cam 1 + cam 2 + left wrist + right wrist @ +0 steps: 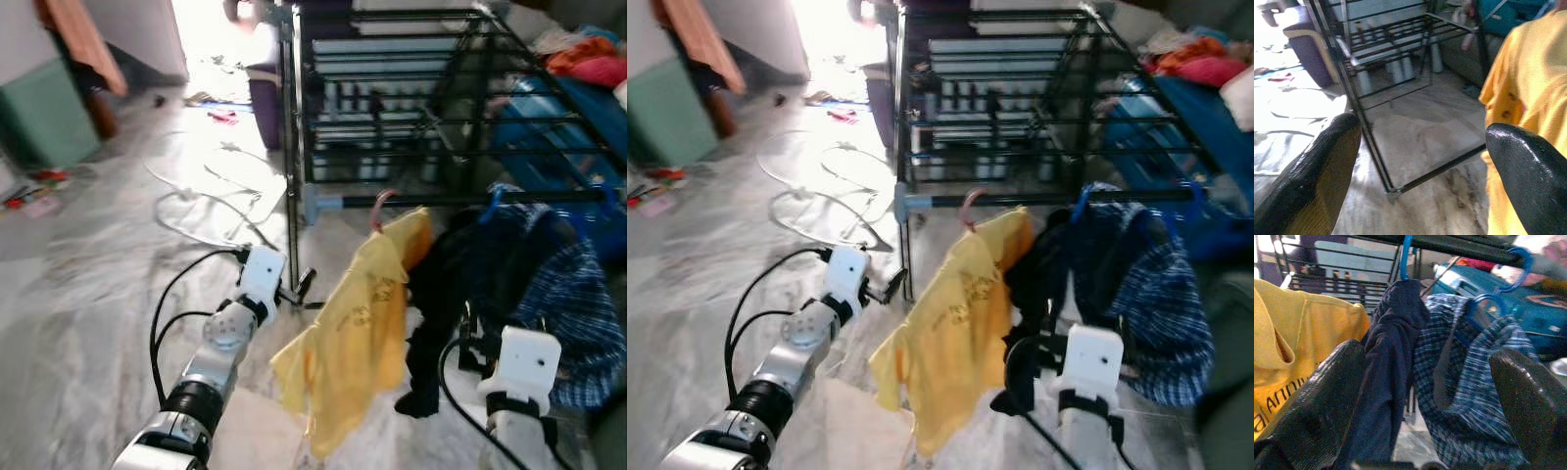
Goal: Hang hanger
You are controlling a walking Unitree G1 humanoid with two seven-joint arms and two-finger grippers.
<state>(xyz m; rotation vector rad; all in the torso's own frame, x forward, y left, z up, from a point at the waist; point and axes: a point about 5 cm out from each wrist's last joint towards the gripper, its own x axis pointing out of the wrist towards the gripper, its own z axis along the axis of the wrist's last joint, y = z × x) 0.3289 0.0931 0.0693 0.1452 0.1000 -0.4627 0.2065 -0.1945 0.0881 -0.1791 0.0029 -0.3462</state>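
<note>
With the yellow shirt [358, 323] already hanging from the drying rack [411, 117] rail, the left gripper [299, 287] and right gripper [1425, 406] are hovering open-fingered and empty just below that rail, so the hanging step looks done and pulling clear is likely next.

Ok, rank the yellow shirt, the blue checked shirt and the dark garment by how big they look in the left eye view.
1. yellow shirt and blue checked shirt: look similar, too close to rank.
2. dark garment: smallest, partly hidden between them.
</note>
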